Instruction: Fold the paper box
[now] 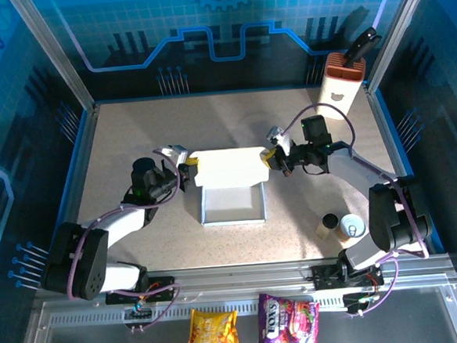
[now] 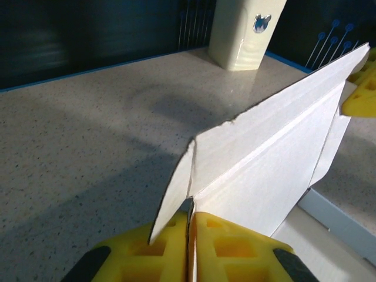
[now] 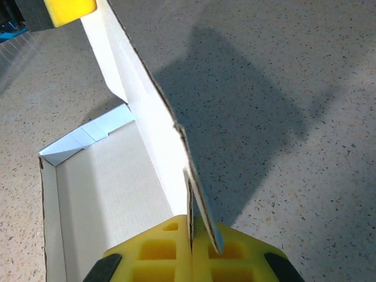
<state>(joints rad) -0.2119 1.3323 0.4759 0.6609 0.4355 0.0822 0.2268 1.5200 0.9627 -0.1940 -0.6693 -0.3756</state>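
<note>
Box location: You find the paper box (image 1: 230, 193) mid-counter (image 1: 132, 135), with its tray (image 1: 231, 204) open upward.
Lid panel: The lid panel (image 1: 230, 166) stands raised along the tray's 12 o'clock edge. Its long axis runs from 9 to 3 o'clock.
Left pincer: The left pincer (image 1: 187, 169) is clamped on the panel's 9 o'clock end, with cardboard between its pads.
Right pincer: The right pincer (image 1: 269, 159) is clamped on the 3 o'clock end.
Key relation: The tray lies at 6 o'clock from both pincers, and both arms are equally near it. You should probably swing both ends toward 6 o'clock together.
</note>
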